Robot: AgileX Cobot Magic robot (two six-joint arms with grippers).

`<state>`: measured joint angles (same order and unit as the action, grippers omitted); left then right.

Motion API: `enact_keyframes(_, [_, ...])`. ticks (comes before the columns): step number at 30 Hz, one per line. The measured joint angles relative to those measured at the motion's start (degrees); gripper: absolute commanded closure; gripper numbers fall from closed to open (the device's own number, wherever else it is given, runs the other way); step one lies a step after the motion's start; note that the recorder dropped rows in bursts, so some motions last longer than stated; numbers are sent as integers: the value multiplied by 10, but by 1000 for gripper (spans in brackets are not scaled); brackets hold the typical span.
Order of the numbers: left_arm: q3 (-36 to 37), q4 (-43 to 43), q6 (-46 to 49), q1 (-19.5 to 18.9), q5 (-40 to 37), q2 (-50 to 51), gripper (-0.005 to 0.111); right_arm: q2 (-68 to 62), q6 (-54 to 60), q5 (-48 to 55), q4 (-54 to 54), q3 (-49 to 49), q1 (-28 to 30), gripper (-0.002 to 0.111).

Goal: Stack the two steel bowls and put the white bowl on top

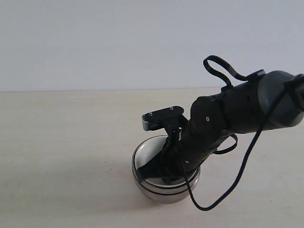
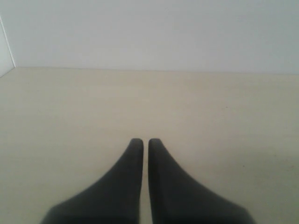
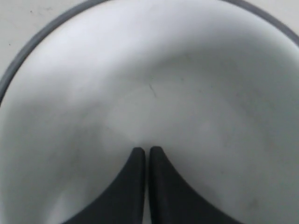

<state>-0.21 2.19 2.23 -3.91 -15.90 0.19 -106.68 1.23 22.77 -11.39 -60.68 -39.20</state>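
**Pale bench, bowls nested, right end effector down inside them**

A pale wood-toned bench [image 1: 57, 142] runs back to a plain white wall [image 1: 95, 38]. Near its front edge, a little right of the middle in the exterior view, the two steel bowls [image 1: 164, 194] sit one inside the other, with the white bowl on top. The lowest bowl [image 1: 166, 197] rests upright on the bench. The others are seated in it, and the rims show as dark lines one just above the other.

The right arm [image 1: 228, 118] slants down from the right, with a black cable [image 1: 237, 180] looping off it to the bench. Its tip reaches into the white bowl. The right end effector [image 1: 151, 170] is closed, and in the right wrist view its two dark fingers lie side by side with only a thin slit between them [image 3: 146, 151]. They hold nothing. They lie low against the bowl's smooth, pale grey inner wall [image 3: 196, 107], which fills that view, with a grey rim curving round the edge. Whether the tips actually press on the bowl cannot be told.

The left end effector [image 2: 145, 142] is also closed and empty. It points over bare bench toward the wall, and no bowl shows in its view.
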Motion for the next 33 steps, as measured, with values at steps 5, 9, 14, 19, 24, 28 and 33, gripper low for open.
enact_keyframes(5, [0, 0, 0, 0, 0, 0, 103, 0, 0, -10, 0, 0, 0, 108])
enact_keyframes(9, [0, 0, 0, 0, 0, 0, 103, 0, 0, -16, -10, 0, 0, 108])
enact_keyframes(14, [0, 0, 0, 0, 0, 0, 103, -7, 0, -33, -29, 0, 0, 108])
enact_keyframes(19, [0, 0, 0, 0, 0, 0, 103, -13, 0, -45, -30, -2, 0, 108])
enact_keyframes(24, [0, 0, 0, 0, 0, 0, 103, 10, 0, -40, -30, -2, 0, 108])
enact_keyframes(28, [0, 0, 0, 0, 0, 0, 103, 61, 2, -39, -29, -1, 0, 108])
enact_keyframes(33, [0, 0, 0, 0, 0, 0, 103, 138, 4, -11, -10, -1, 0, 108])
